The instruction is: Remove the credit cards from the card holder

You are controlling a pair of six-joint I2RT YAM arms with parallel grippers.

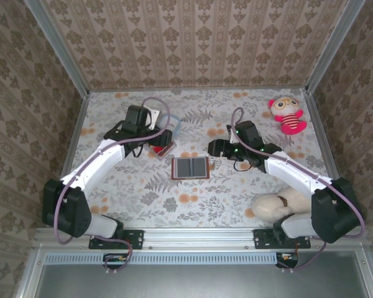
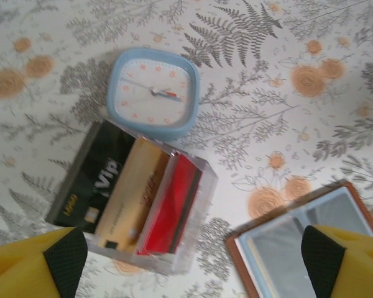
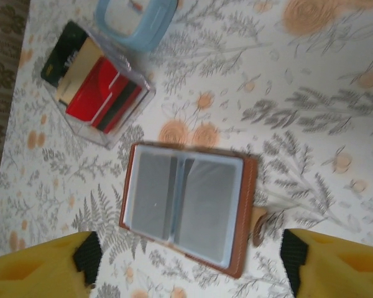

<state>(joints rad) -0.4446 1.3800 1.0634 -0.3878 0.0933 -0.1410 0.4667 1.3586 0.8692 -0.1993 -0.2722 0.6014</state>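
A: Start at the left. How does the left gripper [image 2: 191, 253] stand?
B: Released, with its jaws spread wide and holding nothing. It hovers over the clear plastic box [image 2: 206, 181], where a black VIP card [image 2: 93, 180], a gold card [image 2: 133, 186] and a red card [image 2: 171, 214] lean together. The light blue clock [image 2: 152, 93] lies just beyond the box.
A: And the card holder [image 3: 199, 205]?
B: It's right of the box, near the middle of the table, lying open and flat with its blue inner faces up. The pockets look empty, though I cannot be sure no card hides inside.
A: The right gripper [image 3: 191, 256]?
B: It's above the holder, jaws apart, gripping nothing.
A: What could go wrong?
B: Two things, I'd judge. A low left finger could clip the box wall and spill the cards. And if the right jaws close on the cover rather than a card, the holder may fold shut or drag across the table.
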